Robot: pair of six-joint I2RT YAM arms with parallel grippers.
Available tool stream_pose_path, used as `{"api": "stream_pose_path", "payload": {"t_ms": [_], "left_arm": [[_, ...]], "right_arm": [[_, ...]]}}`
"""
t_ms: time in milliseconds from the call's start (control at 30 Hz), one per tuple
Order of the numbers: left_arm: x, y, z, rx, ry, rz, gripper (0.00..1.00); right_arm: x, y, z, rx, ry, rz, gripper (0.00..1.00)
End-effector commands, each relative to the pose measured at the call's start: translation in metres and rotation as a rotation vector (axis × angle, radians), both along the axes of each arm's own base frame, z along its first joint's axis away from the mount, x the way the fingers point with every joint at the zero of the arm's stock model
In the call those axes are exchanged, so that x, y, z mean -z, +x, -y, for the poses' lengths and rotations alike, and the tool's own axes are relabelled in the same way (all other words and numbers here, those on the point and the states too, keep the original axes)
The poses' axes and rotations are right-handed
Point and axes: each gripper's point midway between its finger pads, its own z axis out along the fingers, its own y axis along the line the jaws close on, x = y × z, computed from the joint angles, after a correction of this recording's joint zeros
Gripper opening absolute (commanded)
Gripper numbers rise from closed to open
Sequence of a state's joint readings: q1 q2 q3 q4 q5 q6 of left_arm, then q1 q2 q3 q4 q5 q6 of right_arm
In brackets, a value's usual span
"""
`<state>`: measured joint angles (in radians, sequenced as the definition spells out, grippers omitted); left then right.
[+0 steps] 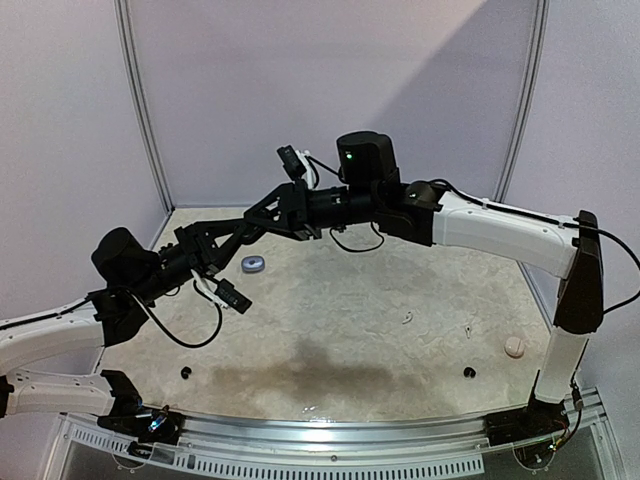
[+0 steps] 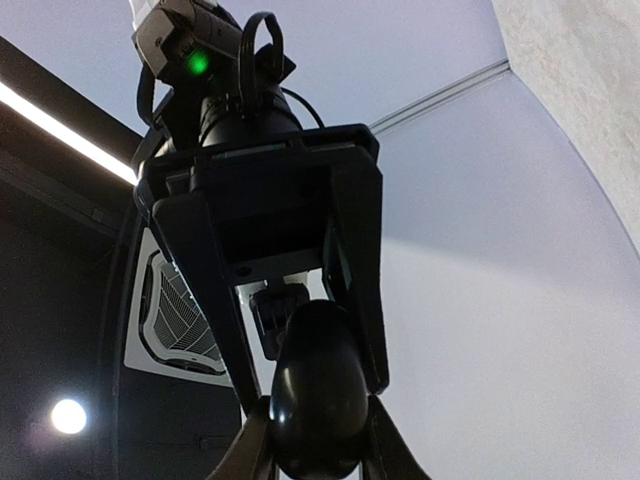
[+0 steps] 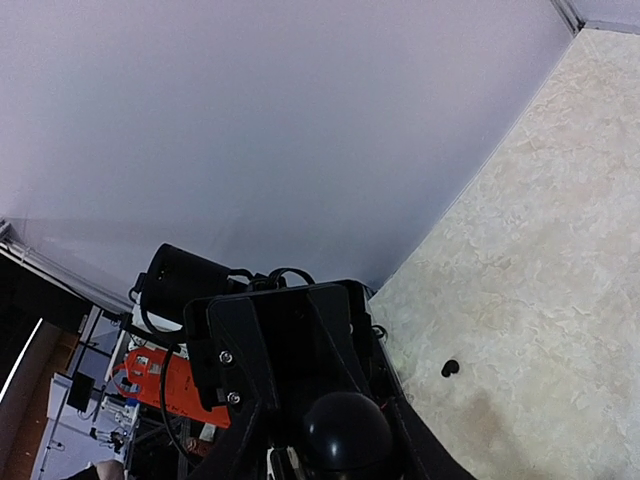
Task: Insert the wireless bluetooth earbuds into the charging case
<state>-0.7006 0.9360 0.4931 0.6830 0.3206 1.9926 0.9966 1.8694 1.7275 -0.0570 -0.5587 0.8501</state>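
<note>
A black egg-shaped charging case (image 2: 320,380) is held in the air between both grippers, above the left-centre of the table. My left gripper (image 2: 320,445) is shut on its lower end. My right gripper (image 3: 340,455) is closing on the same case (image 3: 345,430) from the opposite side, and its fingers (image 2: 355,270) flank the case's upper part. In the top view the left gripper (image 1: 245,228) and right gripper (image 1: 272,212) meet tip to tip and hide the case. Two tiny white earbuds (image 1: 408,320) (image 1: 468,328) lie on the table at the right.
A small grey-blue case (image 1: 253,264) lies on the table below the grippers. A round pale case (image 1: 514,346) lies near the right arm's upright link. Two small black spots (image 1: 185,372) (image 1: 469,372) sit near the front edge. Walls enclose the back and sides.
</note>
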Motion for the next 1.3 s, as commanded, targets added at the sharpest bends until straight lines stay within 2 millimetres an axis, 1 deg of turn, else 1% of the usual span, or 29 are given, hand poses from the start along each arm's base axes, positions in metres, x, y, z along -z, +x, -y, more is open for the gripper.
{"api": "stream_pose_path", "payload": {"t_ms": [0, 67, 267, 367, 400, 433, 533, 567, 600, 633, 667, 700, 733, 767, 800, 867, 900, 933, 1000, 1033, 1067, 1133, 1167, 1200, 1233, 1267], "left_arm": [[-0.01, -0.005, 0.005, -0.002, 0.044, 0.109, 0.0], [-0.009, -0.004, 0.005, -0.004, 0.047, 0.106, 0.0], [-0.008, -0.003, 0.004, -0.011, 0.048, 0.099, 0.0], [-0.006, -0.002, 0.004, -0.016, 0.052, 0.089, 0.0], [-0.005, -0.001, 0.004, -0.019, 0.055, 0.086, 0.02], [-0.004, 0.0, 0.004, -0.024, 0.057, 0.078, 0.11], [0.0, 0.006, 0.002, -0.047, 0.047, 0.019, 0.55], [-0.002, 0.009, -0.001, -0.055, 0.016, -0.028, 0.67], [-0.004, 0.014, -0.004, -0.073, -0.024, -0.099, 0.76], [-0.002, 0.02, -0.008, -0.098, -0.059, -0.199, 0.86], [-0.001, 0.026, -0.013, -0.128, -0.097, -0.326, 0.94], [0.005, 0.029, -0.018, -0.154, -0.117, -0.486, 0.99], [0.013, 0.027, -0.023, -0.167, -0.148, -0.677, 0.99], [0.021, 0.018, -0.025, -0.158, -0.16, -0.872, 0.99], [0.03, 0.005, -0.024, -0.129, -0.15, -1.056, 0.99], [0.046, -0.035, -0.018, -0.01, -0.082, -1.351, 0.99], [0.049, -0.053, -0.014, 0.05, -0.065, -1.468, 0.99], [0.047, -0.068, -0.009, 0.112, -0.094, -1.618, 0.99], [0.041, -0.069, -0.002, 0.146, -0.201, -1.82, 0.96], [0.035, -0.066, 0.001, 0.169, -0.259, -1.903, 0.93], [0.027, -0.062, 0.004, 0.202, -0.322, -1.98, 0.89], [0.002, -0.049, 0.007, 0.316, -0.468, -2.121, 0.83], [-0.01, -0.041, 0.008, 0.378, -0.544, -2.194, 0.82], [-0.034, -0.032, 0.007, 0.492, -0.611, -2.174, 0.81], [-0.045, -0.027, 0.008, 0.549, -0.668, -2.204, 0.8], [-0.05, -0.024, 0.008, 0.594, -0.709, -2.233, 0.79]], "right_arm": [[0.015, -0.015, -0.01, -0.056, -0.026, -0.037, 0.35], [0.015, -0.012, -0.009, -0.041, -0.027, -0.034, 0.25], [0.011, -0.011, -0.004, -0.043, -0.004, -0.043, 0.01], [0.009, -0.012, -0.003, -0.044, -0.001, -0.037, 0.0], [0.008, -0.011, -0.003, -0.04, -0.001, -0.032, 0.0], [0.008, -0.011, -0.002, -0.034, -0.003, -0.023, 0.0], [0.003, -0.005, 0.005, 0.007, -0.018, 0.017, 0.0], [-0.002, -0.004, 0.008, 0.023, -0.017, 0.051, 0.0], [-0.005, -0.001, 0.012, 0.044, -0.018, 0.082, 0.0], [-0.01, 0.001, 0.016, 0.065, -0.012, 0.112, 0.0], [-0.014, 0.004, 0.02, 0.09, -0.006, 0.152, 0.0], [-0.028, 0.006, 0.027, 0.125, 0.022, 0.196, 0.0], [-0.036, 0.006, 0.032, 0.145, 0.038, 0.237, 0.0], [-0.044, 0.007, 0.036, 0.17, 0.063, 0.291, 0.0], [-0.056, 0.005, 0.043, 0.193, 0.088, 0.333, 0.0], [-0.067, -0.004, 0.047, 0.21, 0.108, 0.423, 0.0], [-0.071, -0.009, 0.048, 0.209, 0.112, 0.491, 0.0], [-0.077, -0.014, 0.049, 0.208, 0.127, 0.533, 0.0], [-0.085, -0.022, 0.048, 0.201, 0.164, 0.61, 0.0], [-0.089, -0.025, 0.049, 0.199, 0.187, 0.645, 0.0], [-0.089, -0.028, 0.048, 0.196, 0.201, 0.668, 0.0], [-0.094, -0.035, 0.047, 0.19, 0.233, 0.713, 0.0], [-0.096, -0.038, 0.046, 0.186, 0.244, 0.728, 0.0], [-0.098, -0.041, 0.044, 0.178, 0.258, 0.746, 0.0], [-0.101, -0.043, 0.043, 0.173, 0.274, 0.765, 0.0], [-0.102, -0.046, 0.041, 0.164, 0.289, 0.774, 0.0]]}}
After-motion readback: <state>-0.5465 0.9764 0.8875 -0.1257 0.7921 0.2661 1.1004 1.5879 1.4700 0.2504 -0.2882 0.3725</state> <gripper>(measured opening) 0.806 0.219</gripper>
